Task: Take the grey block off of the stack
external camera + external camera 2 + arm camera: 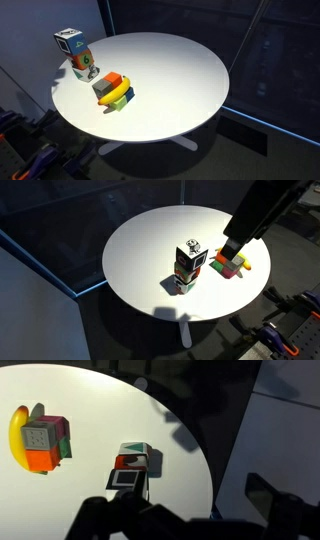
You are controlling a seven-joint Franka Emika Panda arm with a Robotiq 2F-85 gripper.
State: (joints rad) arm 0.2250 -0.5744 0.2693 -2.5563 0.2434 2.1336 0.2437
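Wrist view looking across a round white bench (120, 400). My pincer (130, 518) shows only as a dark silhouette along the bottom edge. Its jaws stand apart, and I see nothing held in it.

Straight ahead of the pincer, and near it, stands a tower of three printed cubes (131, 465). Well apart from the pincer, ahead and far toward the left of this view, sits the stack (42, 442). The grey block (38, 437) lies on top of the stack, next to an orange-red block (40, 460) and just beside a long curved yellow piece (18, 432).

I judge the step in hand to be the approach. To do it well I would:

- steer round the tower rather than skim over it;
- centre the pincer above the grey block with the jaws spread wider than its narrow sides;
- come down only as deep as that block's own thickness and close on it alone;
- lift straight up, since the curved yellow piece looks likely to rock if nudged.

Counted:

- one grey block;
- one orange-red block;
- one yellow piece;
- one green block (65, 450);
- one pinkish piece (58, 428);
- three printed cubes;
- one bench;
- one pincer.

I can also make out a blue block.
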